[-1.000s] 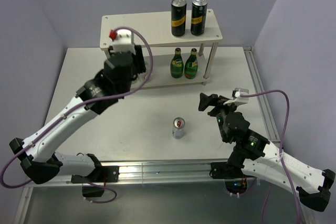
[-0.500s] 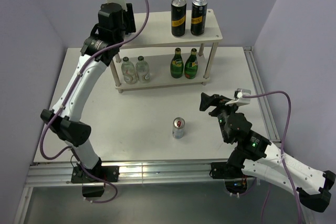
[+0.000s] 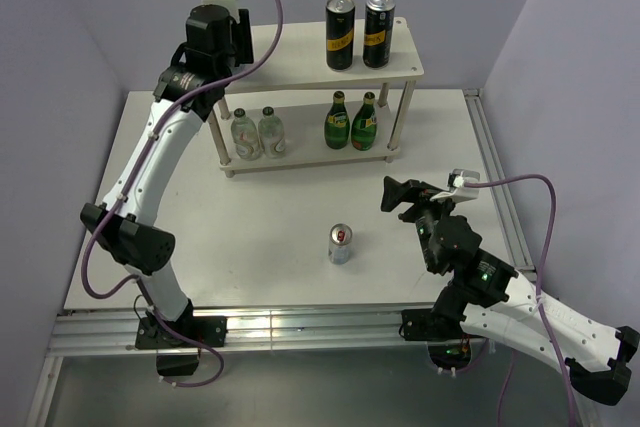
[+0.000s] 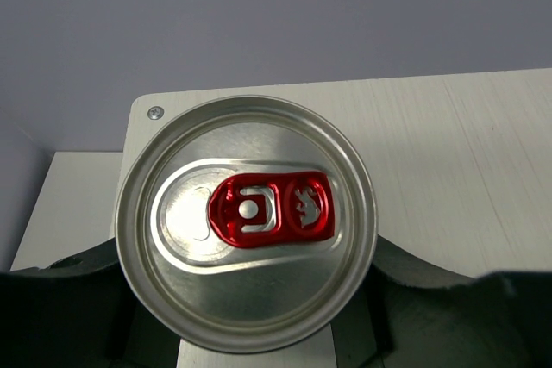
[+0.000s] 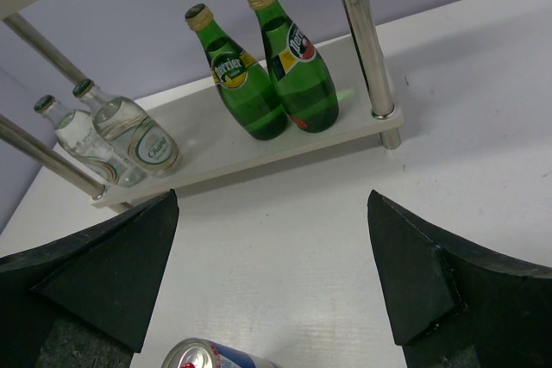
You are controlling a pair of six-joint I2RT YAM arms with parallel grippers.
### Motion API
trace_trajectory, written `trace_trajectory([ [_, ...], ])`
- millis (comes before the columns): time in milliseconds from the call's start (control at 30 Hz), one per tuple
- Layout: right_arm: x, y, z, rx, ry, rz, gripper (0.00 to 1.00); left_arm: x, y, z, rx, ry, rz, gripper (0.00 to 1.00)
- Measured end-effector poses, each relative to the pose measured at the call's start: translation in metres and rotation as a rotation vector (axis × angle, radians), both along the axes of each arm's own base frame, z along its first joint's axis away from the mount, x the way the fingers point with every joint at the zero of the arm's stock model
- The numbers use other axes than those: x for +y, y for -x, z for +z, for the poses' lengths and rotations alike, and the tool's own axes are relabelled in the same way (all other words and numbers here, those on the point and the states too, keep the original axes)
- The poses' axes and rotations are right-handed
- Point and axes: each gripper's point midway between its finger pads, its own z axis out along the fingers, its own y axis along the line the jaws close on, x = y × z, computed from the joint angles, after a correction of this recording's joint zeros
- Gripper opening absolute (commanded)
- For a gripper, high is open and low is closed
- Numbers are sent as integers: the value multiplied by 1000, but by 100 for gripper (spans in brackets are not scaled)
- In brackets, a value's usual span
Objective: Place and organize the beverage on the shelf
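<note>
Only the left wrist view shows the red-tabbed can [image 4: 246, 221] clamped in the left gripper [image 3: 238, 39] over the shelf [image 4: 448, 152]. The jaws of the right gripper [image 5: 272, 269] gape, with the second can [image 3: 341, 243] at its 8 o'clock.

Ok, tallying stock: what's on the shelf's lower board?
Two clear bottles at left, two green bottles at right, all upright. From above, the top board leaves the lower board's back strip in view.

Your flat white tabletop [image 3: 250, 227], pale cream two-tier rack [image 3: 290, 59] standing at the far side — slim silver-blue-red can [image 3: 341, 244] upright near the middle.
</note>
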Motion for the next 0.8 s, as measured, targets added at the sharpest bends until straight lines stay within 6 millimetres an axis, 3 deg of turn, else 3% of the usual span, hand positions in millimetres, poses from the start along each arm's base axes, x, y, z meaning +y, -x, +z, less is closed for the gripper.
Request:
trace_trajectory([
  [167, 0, 0, 0, 0, 1, 0, 99, 1, 3, 0, -7, 7, -2, 66],
  [233, 0, 0, 0, 1, 1, 0, 100, 1, 3, -2, -6, 7, -2, 79],
  [333, 0, 0, -1, 2, 3, -1, 100, 1, 3, -8, 6, 5, -1, 82],
  [433, 0, 0, -1, 4, 2, -1, 100, 1, 2, -15, 21, -4, -1, 99],
  [600, -1, 0, -1, 3, 0, -1, 100, 4, 8, -13, 22, 2, 0, 99],
  [800, -1, 0, -1, 3, 0, -2, 100, 15, 42, 18, -24, 46, -7, 99],
])
